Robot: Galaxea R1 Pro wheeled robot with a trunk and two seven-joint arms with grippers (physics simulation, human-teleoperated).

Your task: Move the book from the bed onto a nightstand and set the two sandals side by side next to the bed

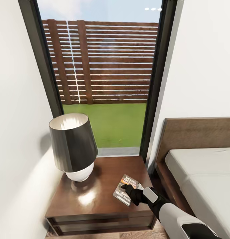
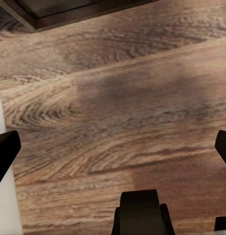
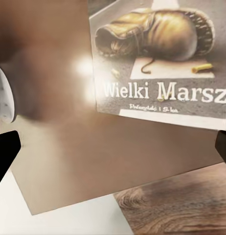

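Observation:
The book [image 1: 125, 190] lies flat on the front right part of the dark-brown nightstand [image 1: 95, 196], left of the bed [image 1: 201, 176]. In the right wrist view its cover [image 3: 162, 63] shows a boot picture and white lettering on the glossy nightstand top [image 3: 93, 161]. My right gripper [image 1: 132, 194] is right at the book's near edge. In its wrist view the right gripper [image 3: 113, 149] is open, its fingertips wide apart and the book not between them. My left gripper [image 2: 113, 147] is open above bare wood-plank floor [image 2: 118, 98]. The sandals are out of view.
A lamp [image 1: 73, 146] with a dark shade and white base stands on the nightstand's back left. A tall black-framed window [image 1: 105, 76] is behind it, and a white wall [image 1: 18, 132] is close on the left. The bed's headboard [image 1: 197, 132] rises at the right.

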